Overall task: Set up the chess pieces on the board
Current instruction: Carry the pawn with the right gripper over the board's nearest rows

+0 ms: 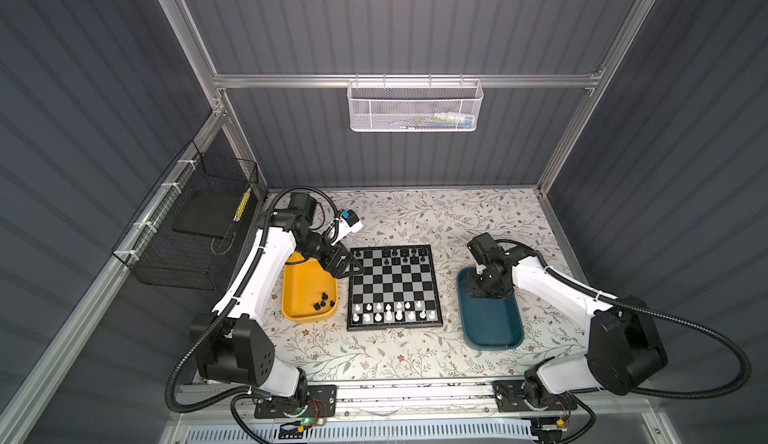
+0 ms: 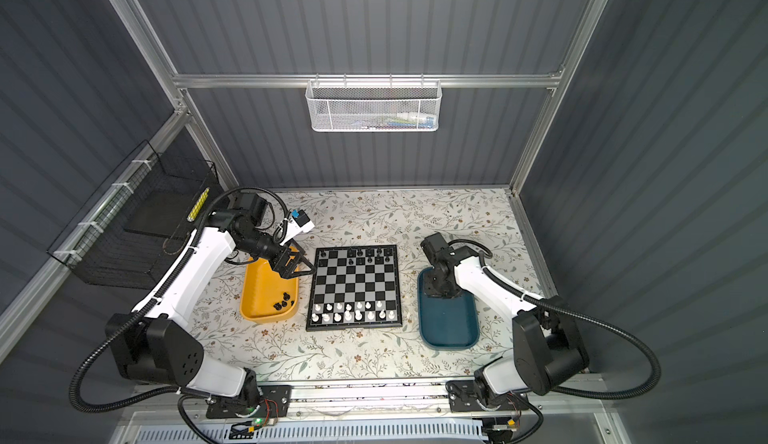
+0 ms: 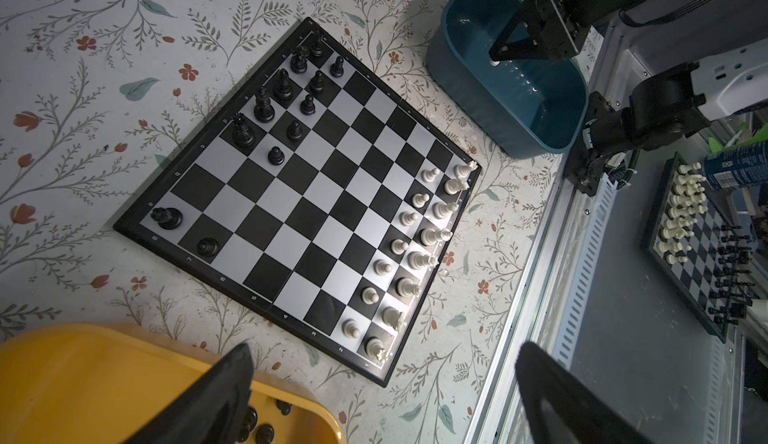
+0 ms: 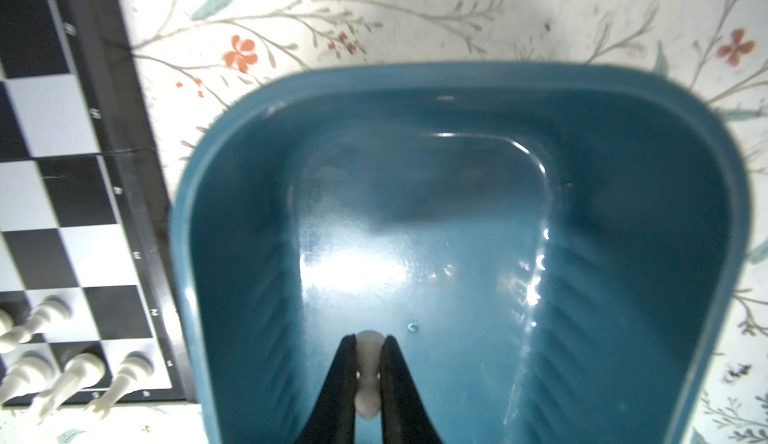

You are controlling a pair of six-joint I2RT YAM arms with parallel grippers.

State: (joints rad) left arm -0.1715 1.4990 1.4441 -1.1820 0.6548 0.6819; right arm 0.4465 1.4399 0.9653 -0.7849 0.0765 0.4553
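Two top views both show the board (image 1: 394,286): a flat square of glossy black and silver-grey chequers in a black rim, at mid-table, with its edges parallel to the table's edges. White chess pieces (image 1: 390,313) stand upright on its two near rows, black chess pieces (image 1: 405,253) on the far rows. The left gripper (image 1: 355,266) hovers at the board's far left corner, beside the smooth yellow tray (image 1: 301,288). The right gripper (image 1: 486,292) points down into the teal tray (image 1: 494,325), right of the board.

Left wrist view: the left gripper (image 3: 386,352) is spread wide and holds nothing.

Right wrist view: the right gripper (image 4: 369,341) is clamped on one white piece (image 4: 368,396), whose long axis runs along the fingers, above the shiny tray floor.
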